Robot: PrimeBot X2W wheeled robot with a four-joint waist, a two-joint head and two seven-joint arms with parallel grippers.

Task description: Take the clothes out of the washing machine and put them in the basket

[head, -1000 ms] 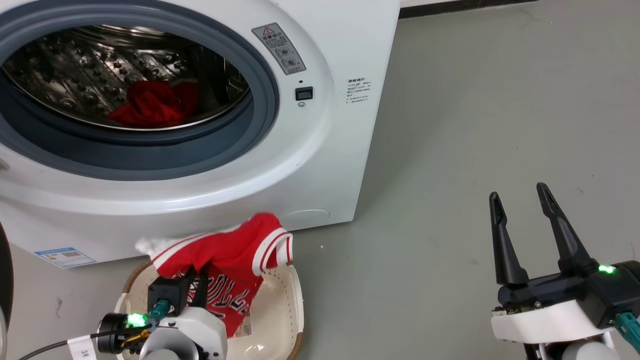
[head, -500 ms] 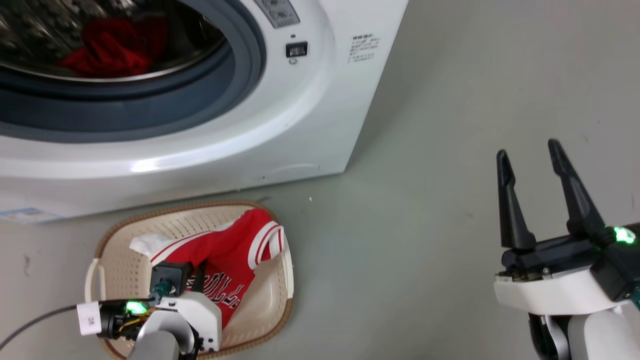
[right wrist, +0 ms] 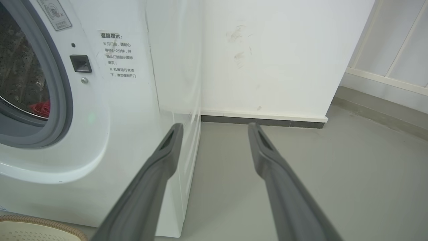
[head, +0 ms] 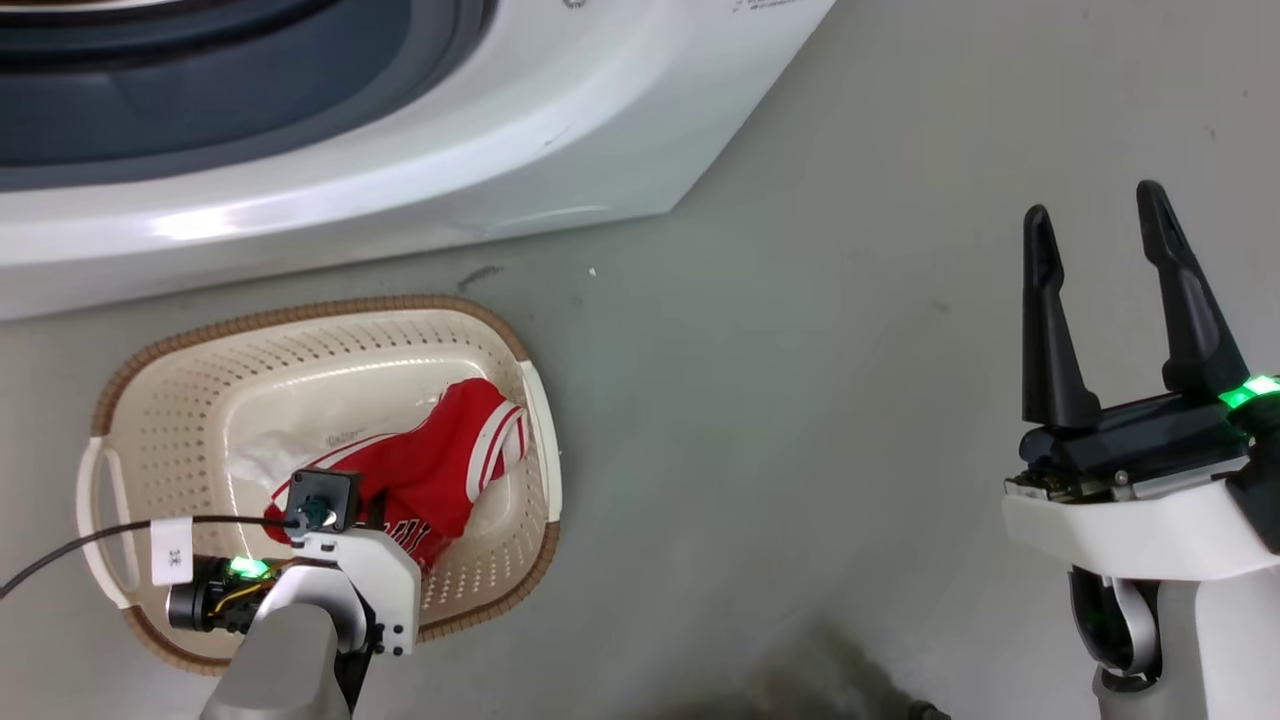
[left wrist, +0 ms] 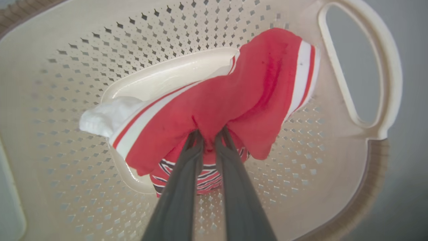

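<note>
The red jersey (left wrist: 217, 110) was down inside the basket (head: 300, 305). My left gripper (left wrist: 209, 134) had its two fingers pressed together on a fold of the red cloth near the garment's middle. From that pinch the fabric spread out both ways. A striped white-and-red trim edge pointed toward the basket's side handle (left wrist: 364, 67). A white end lay out on the opposite side, over the smooth bottom panel. A patch with black-and-white lettering hung just under the fingers. I could not tell how much of the jersey's weight rested on the bottom.

The basket sat on the grey floor (head: 800, 350), just in front of the washing machine (head: 500, 130).

My right gripper (head: 1095, 200) was well apart from the basket, over bare floor, with its fingers spread wide and nothing between them. In the right wrist view those fingers pointed past the machine's front corner toward a white wall (right wrist: 267, 60) and its dark skirting (right wrist: 260, 120). That view also showed the grey door seal (right wrist: 63, 100), and a small piece of red cloth (right wrist: 40, 107) low in the steel drum.
</note>
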